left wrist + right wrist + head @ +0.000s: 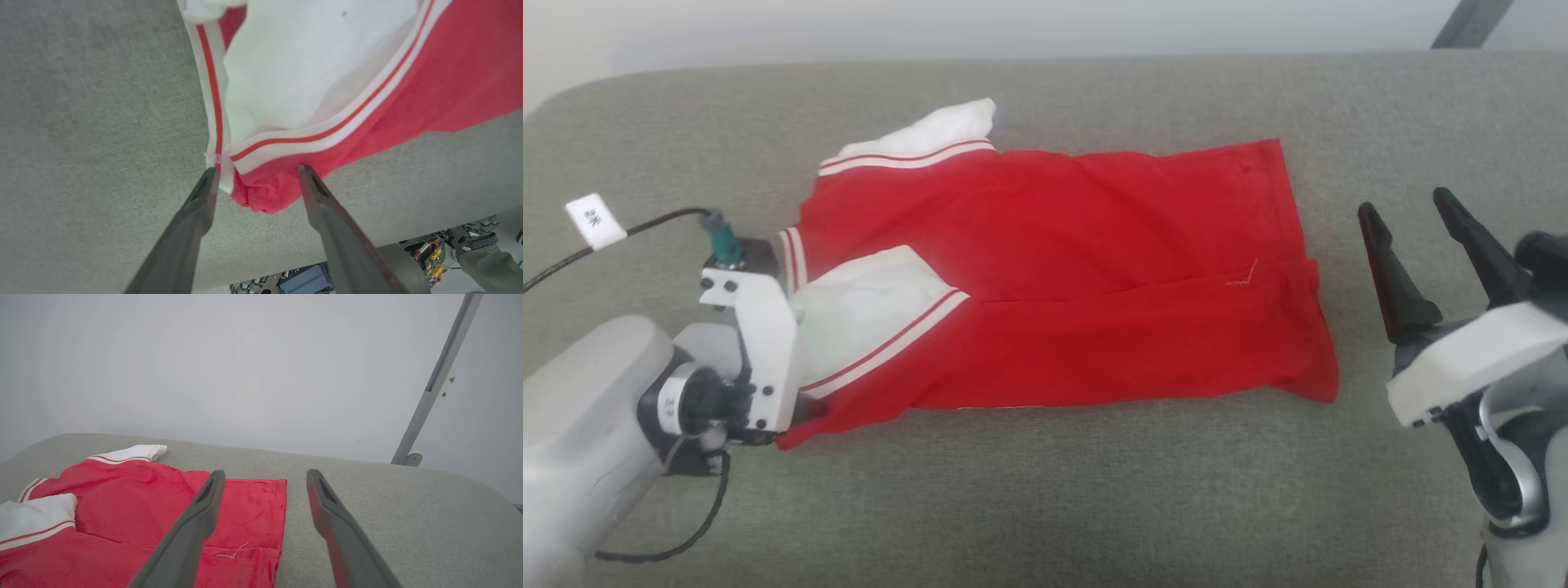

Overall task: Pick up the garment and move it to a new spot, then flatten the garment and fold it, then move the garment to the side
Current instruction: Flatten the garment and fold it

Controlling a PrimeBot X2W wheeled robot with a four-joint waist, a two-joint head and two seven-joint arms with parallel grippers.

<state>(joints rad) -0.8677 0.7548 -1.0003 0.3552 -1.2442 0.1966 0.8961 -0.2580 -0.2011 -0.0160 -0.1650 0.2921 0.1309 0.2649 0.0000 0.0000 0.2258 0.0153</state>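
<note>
Garment [1094,269], red with white striped sleeves, lay folded lengthwise across the middle of the grey padded surface [1045,490], with one sleeve [874,314] turned over its left end. Left gripper [257,173] was at the near left corner of the garment, its fingers [192,220] spread with the bunched red corner between their tips. Right gripper [1405,202] stood to the right, apart from the garment's right edge, fingers [1392,278] spread and empty
</note>
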